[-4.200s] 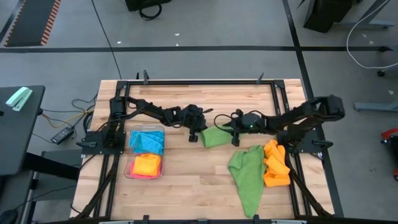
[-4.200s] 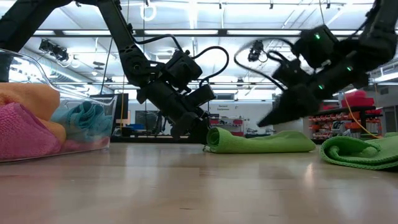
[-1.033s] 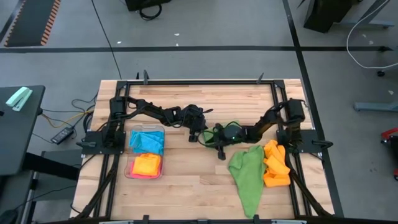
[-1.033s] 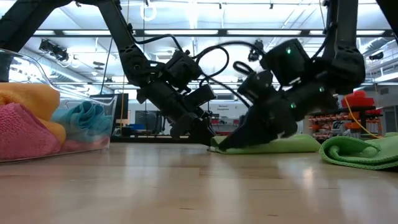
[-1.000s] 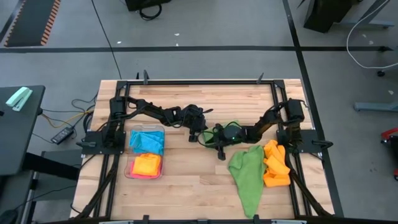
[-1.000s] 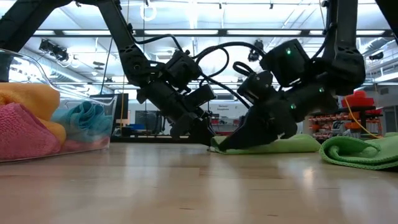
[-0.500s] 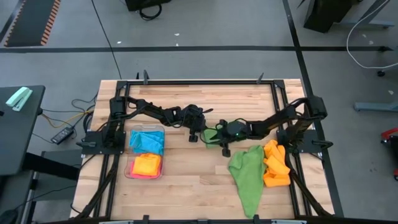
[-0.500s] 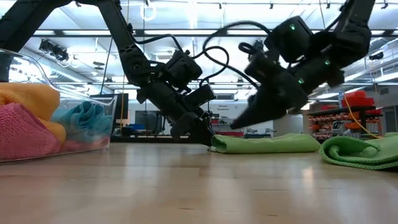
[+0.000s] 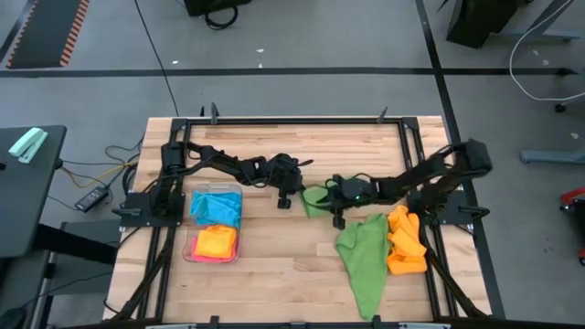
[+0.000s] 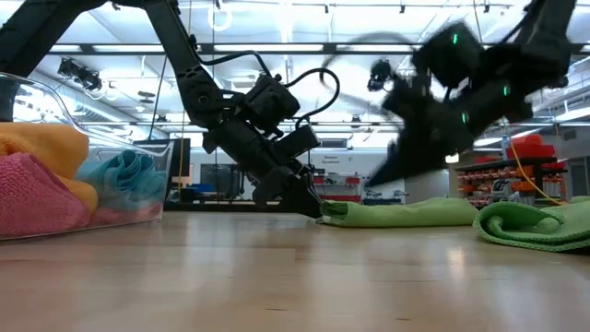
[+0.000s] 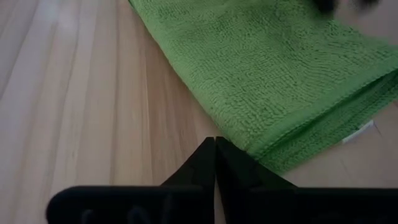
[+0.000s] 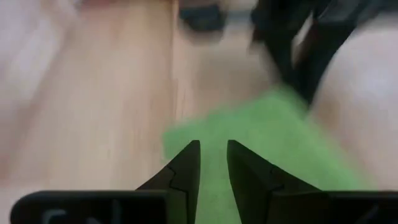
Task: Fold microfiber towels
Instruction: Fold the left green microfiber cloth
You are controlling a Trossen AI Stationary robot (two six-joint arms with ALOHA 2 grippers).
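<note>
So the folded green towel [image 9: 315, 199] sits mid-table btw my two grippers, long axis running roughly 8-to-2 o'clock in the high view: left gripper [image 9: 284, 198] is parked at its 9 o'clock edge, jaws pinched fully shut on nothing afaict, and it's the nearer one. Right gripper [image 9: 337, 217] hangs just over the towel, fingers a small gap apart, holding nothing. Vs a sec ago the right arm has lifted and pulled back toward 3 o'clock; left hasn't budged.
</note>
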